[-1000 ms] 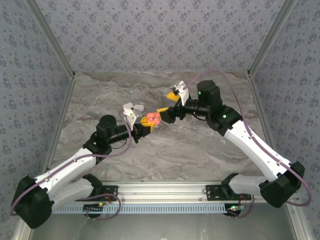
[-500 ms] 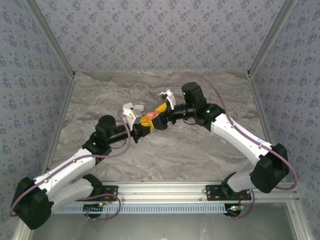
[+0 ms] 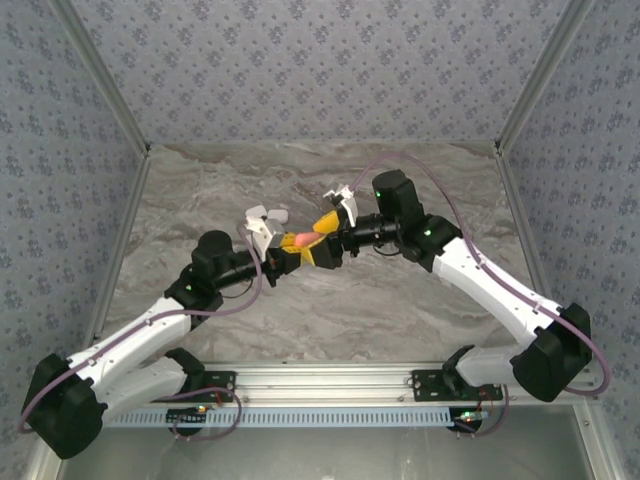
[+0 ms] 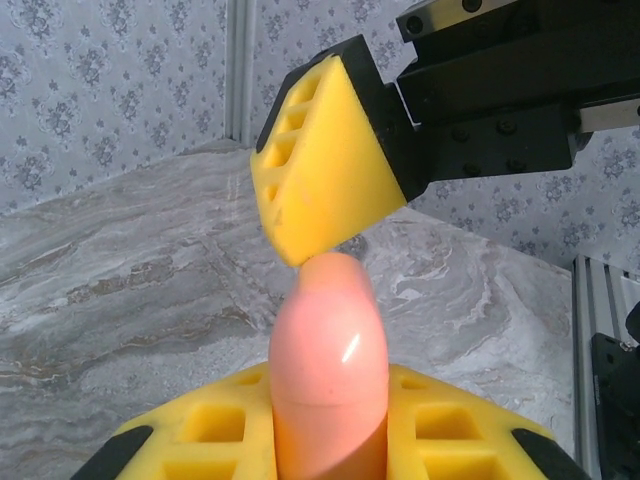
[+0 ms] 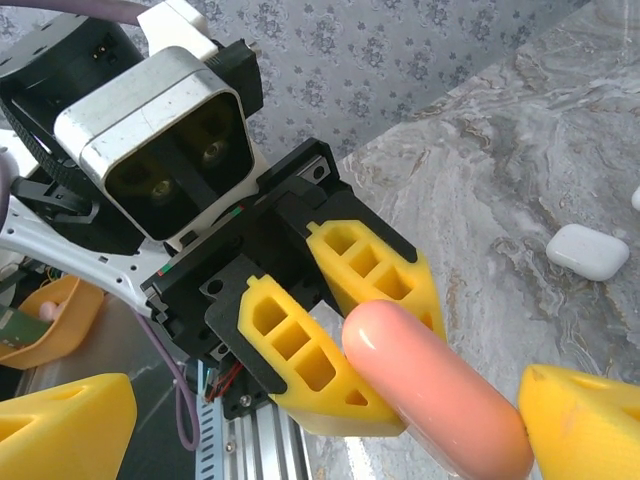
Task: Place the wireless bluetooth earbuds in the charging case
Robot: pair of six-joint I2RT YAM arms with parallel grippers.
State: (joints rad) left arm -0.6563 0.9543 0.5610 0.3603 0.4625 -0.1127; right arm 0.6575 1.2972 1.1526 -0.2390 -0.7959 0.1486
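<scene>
Light is bright and even from overhead on all my feeds; the grey marbled tabletop (image 3: 400, 300) carries only faint, soft shadows. A small white glint marks the glossy pink oblong case (image 4: 330, 370). Closest to my right wrist lens, the yellow foam finger pads (image 5: 60, 420) look slightly soft.

This is a robot test cell in a lab rather than a home. The table (image 3: 400, 300) has a marble-look top, boxed in on three sides by walls (image 3: 320, 70) of blue-grey flowered paper. Bare aluminium posts (image 3: 101, 75) stand at its far corners. A slotted aluminium rail (image 3: 330, 376) runs along its near edge. Two white-and-black arms (image 3: 140, 335) are bolted there, trailing purple cables (image 5: 80, 10).
</scene>
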